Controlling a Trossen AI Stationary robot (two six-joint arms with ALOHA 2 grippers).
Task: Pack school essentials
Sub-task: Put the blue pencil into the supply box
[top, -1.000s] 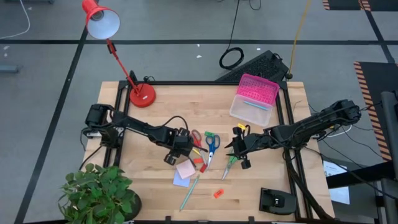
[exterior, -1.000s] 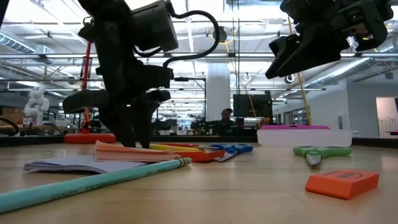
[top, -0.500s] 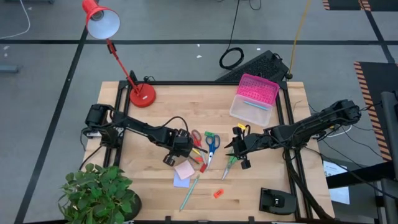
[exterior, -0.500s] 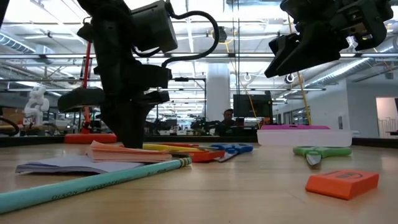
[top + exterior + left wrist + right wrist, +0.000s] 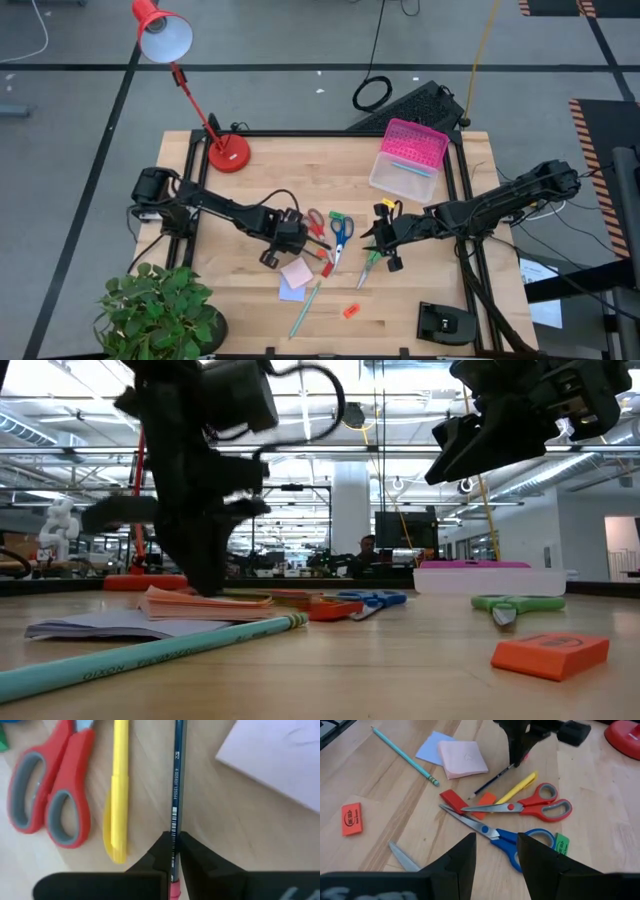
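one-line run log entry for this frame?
left claw: shut on dark blue pencil, by red scissors | right claw: open, raised above blue scissors | box: light blue pen or pencil visible inside

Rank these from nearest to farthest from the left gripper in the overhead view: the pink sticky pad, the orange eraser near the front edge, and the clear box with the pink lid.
Measured from the left gripper:
1. Pink sticky pad, just toward the table's front edge.
2. Orange eraser, farther toward the front and the right arm's side.
3. Clear box with the pink lid, at the far back on the right arm's side.
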